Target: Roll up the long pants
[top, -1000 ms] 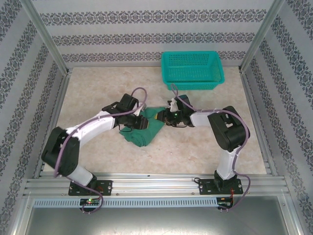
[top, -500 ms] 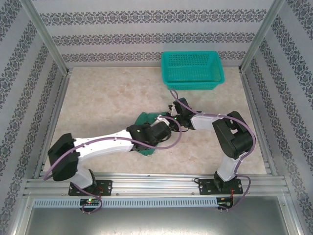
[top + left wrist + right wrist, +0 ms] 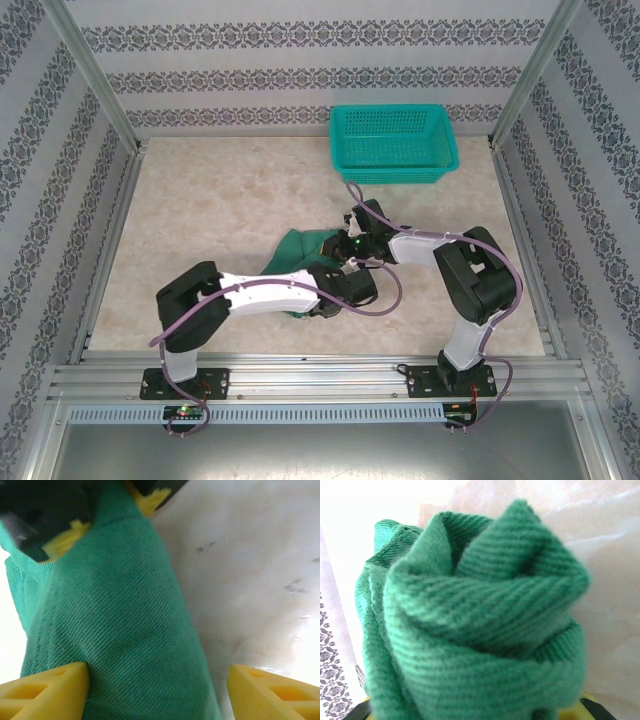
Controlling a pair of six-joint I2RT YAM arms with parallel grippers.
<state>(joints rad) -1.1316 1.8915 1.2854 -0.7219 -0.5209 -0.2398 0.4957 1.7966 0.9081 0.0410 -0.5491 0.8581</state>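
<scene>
From above, the long pants [image 3: 300, 245] lie as a green bundle on the table [image 3: 200, 220], just ahead of my left gripper [image 3: 345, 282] and under my right gripper [image 3: 352, 238]. Both hands meet at the bundle. My left forearm crosses its near part, so here I cannot tell which way the roll runs. The teal basket [image 3: 395, 170] stands well beyond both hands, apart from the cloth.

My left wrist camera settles the axis. The roll runs straight away from my left hand, from between my yellow fingers [image 3: 45, 690] out to the right gripper [image 3: 110, 515] at its far end. My left jaws stand wide apart and grip nothing. The cloth touches one finger, while the other finger [image 3: 275, 690] hangs over bare table, apart from the roll, so the pants sit off-centre in that hand. At the far end, two yellow pads [image 3: 70, 532] of my right hand press the cloth from either side, so that hand is clamped on the pants.

My right wrist camera shows what the others hide: the roll end-on [image 3: 485, 620], hard against that hand, its layers coiled round a slack core.

I judge the next move turns on that offset. My left hand is the free one, and it would need to shift sideways toward the cloth before closing across the roll's axis.
</scene>
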